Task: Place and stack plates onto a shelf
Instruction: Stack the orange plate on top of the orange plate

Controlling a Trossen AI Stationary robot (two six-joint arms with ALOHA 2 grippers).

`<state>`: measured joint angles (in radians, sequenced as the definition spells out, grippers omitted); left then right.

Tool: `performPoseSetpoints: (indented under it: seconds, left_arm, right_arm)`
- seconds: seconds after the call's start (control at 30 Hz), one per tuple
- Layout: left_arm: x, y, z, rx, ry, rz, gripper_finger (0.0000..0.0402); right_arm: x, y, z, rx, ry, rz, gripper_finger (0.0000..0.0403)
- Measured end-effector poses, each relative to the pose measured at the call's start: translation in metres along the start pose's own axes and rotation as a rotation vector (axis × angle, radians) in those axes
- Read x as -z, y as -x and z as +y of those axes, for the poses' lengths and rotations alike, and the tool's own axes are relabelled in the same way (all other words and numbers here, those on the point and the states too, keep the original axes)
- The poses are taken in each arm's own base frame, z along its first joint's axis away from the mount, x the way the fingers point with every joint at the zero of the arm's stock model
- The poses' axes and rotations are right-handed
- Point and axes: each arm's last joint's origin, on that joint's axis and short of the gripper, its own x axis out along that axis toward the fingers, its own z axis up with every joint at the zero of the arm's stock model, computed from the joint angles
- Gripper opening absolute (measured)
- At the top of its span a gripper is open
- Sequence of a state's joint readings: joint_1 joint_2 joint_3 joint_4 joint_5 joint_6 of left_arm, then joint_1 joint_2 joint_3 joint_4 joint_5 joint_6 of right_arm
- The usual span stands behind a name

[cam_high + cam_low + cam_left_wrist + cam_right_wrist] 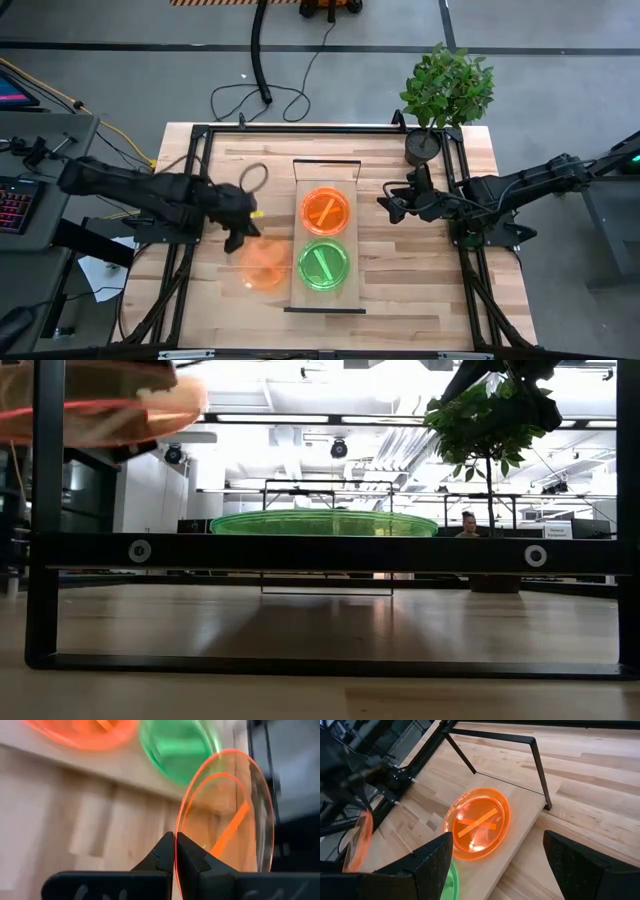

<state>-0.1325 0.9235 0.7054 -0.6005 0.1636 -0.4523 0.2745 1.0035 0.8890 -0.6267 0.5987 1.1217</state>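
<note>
An orange plate (326, 210) and a green plate (323, 264) lie side by side on the shelf (344, 292), orange farther, green nearer. My left gripper (238, 240) is shut on another orange plate (264, 266), left of the shelf beside the green plate. In the left wrist view this plate (235, 820) stands on edge ahead of the fingers. In the low view it (100, 405) hangs high at the left. My right gripper (385, 203) is open and empty, right of the shelf, level with the orange plate (477, 822). My left gripper pinches the orange plate's rim (175, 851) between its two fingers, one on each face of the plate. The plate is lifted clear of the table and stretches away from the fingertips toward the table's near edge, seen edge-on between the fingers.
A potted plant (445, 95) stands at the table's far right corner. Black frame bars (195, 180) run along the table's left and right sides. A black wire bracket (326, 163) stands at the shelf's far end. A dark loop of cable (254, 177) lies left of the shelf.
</note>
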Motion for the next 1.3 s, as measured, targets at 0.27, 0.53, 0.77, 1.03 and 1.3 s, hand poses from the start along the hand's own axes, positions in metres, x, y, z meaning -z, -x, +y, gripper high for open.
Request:
performPoseSetpoints:
  seconds: [0.27,0.53,0.77,1.03,1.3]
  left_arm:
    - [-0.016,0.009,0.009,-0.225,0.348,-0.388,0.0000]
    - [-0.006,-0.035,0.029,-0.297,0.840,-0.579,0.0000]
    - [-0.017,-0.070,0.022,-0.213,0.899,-0.638,0.0000]
    - [-0.033,-0.101,0.015,-0.286,0.902,-0.611,0.0000]
    - [-0.059,-0.109,0.015,-0.453,0.788,-0.571,0.0000]
  right_arm:
    - [0.000,0.000,0.000,0.003,0.001,-0.002,0.0293]
    - [-0.001,0.000,-0.001,0.017,0.002,-0.029,0.0293]
    - [-0.001,0.000,-0.001,0.018,0.003,-0.029,0.0293]
    - [-0.001,0.000,-0.001,0.020,0.003,-0.032,0.0293]
    - [-0.001,0.000,-0.001,0.017,-0.007,-0.033,0.0293]
